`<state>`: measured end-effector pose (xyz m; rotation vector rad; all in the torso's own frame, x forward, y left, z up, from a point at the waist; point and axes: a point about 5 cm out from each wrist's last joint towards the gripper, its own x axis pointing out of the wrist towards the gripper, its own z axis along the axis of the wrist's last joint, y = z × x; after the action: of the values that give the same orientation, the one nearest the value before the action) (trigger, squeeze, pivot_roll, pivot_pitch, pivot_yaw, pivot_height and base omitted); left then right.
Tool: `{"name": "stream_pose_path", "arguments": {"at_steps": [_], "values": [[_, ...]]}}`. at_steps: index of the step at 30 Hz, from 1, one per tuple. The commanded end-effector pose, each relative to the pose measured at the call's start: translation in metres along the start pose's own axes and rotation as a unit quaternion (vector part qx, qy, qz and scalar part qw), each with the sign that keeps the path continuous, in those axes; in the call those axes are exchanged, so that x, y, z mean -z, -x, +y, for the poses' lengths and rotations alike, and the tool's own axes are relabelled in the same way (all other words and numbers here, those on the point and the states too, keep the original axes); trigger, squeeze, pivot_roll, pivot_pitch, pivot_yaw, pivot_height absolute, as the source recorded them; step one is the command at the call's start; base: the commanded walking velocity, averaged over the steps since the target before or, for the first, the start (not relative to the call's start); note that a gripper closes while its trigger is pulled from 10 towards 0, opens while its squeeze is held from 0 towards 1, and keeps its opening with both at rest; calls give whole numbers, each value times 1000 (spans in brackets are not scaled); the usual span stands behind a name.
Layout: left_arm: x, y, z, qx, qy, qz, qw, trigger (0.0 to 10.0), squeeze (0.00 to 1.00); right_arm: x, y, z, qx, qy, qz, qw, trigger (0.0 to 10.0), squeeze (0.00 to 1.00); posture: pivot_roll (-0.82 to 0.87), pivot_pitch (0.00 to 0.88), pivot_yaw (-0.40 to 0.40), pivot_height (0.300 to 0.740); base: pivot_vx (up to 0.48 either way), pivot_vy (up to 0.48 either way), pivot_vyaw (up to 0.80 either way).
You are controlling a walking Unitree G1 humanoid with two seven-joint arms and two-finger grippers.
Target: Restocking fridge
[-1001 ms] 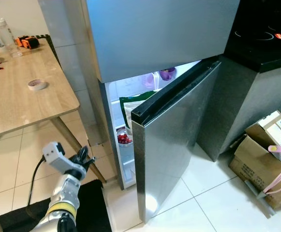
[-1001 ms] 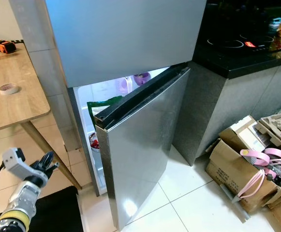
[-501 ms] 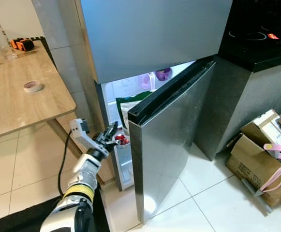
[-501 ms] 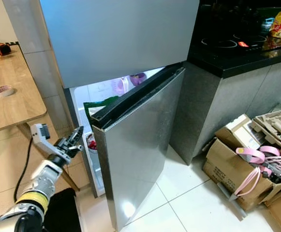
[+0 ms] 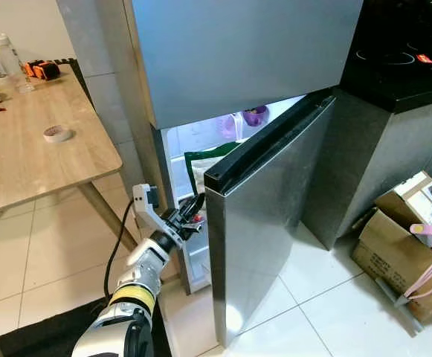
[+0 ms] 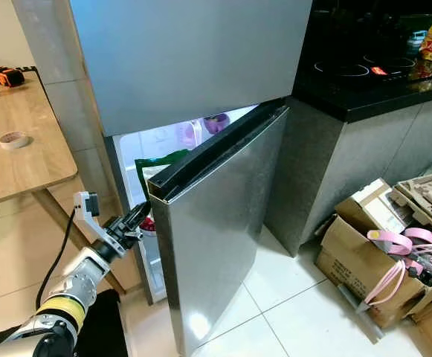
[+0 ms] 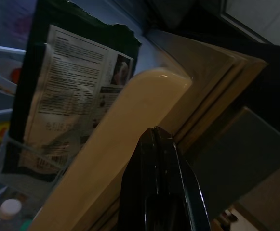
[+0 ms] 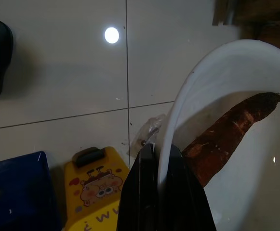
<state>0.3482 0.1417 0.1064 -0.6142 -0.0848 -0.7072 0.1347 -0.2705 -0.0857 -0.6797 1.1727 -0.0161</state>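
The lower fridge door stands partly open, its brushed steel face turned toward the camera and its dark top edge running back toward the hinge side by the black counter. Above it the upper freezer door is shut. Through the gap beside the lower door the lit fridge interior shows a dark green printed bag standing upright in a door shelf, a purple container higher up at the back, and something red low down, just behind the door's free edge.

The left gripper reaches in from the silver left arm and sits at the free edge of the lower door, level with the red item. In the left wrist view its black fingers lie pressed together with no gap visible, pointing at the cream inner lining of the door, with the green bag's printed label just beyond; whether the tips touch the lining cannot be told.

In the right wrist view the right gripper has its fingers closed over the rim of a white bowl, one finger on each side of the wall. A reddish-brown sweet potato lies inside the bowl. Behind it are pale floor tiles, a yellow container with a cartoon print and a blue object.

To the left of the fridge stands a wooden table carrying a roll of tape. To the right of the counter, cardboard boxes sit on the white tiled floor.
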Motion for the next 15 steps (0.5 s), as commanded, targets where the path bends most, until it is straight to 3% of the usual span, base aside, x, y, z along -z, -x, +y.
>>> {"name": "stream_pose_path", "arguments": {"at_steps": [1,5,9,10,11,13,14,15], "values": [[19,-8,-15,43,17,31,998,10000,0,3,0,-3,9,-6,3,1000,10000,0,-90,0,33,740,0,0,0],[32,-17,-31,79,35,44,995,10000,0,5,0,-4,15,-8,8,1000,10000,0,-94,0,40,740,0,0,0],[34,-49,-65,147,88,19,985,10000,0,9,0,-9,32,-20,20,999,10000,0,-95,0,43,740,0,0,0],[34,-49,-65,147,88,19,985,10000,0,9,0,-9,32,-20,20,999,10000,0,-95,0,43,740,0,0,0],[37,-61,-81,185,96,22,978,10000,0,10,0,-11,37,-26,24,999,10000,0,-102,0,43,740,0,0,0],[37,-61,-81,185,96,22,978,10000,0,10,0,-11,37,-26,24,999,10000,0,-102,0,43,740,0,0,0],[39,-69,-96,218,99,28,971,10000,0,12,0,-12,40,-30,27,998,10000,0,-108,0,46,740,0,0,0],[39,-69,-96,218,99,28,971,10000,0,12,0,-12,40,-30,27,998,10000,0,-108,0,46,740,0,0,0]]}}
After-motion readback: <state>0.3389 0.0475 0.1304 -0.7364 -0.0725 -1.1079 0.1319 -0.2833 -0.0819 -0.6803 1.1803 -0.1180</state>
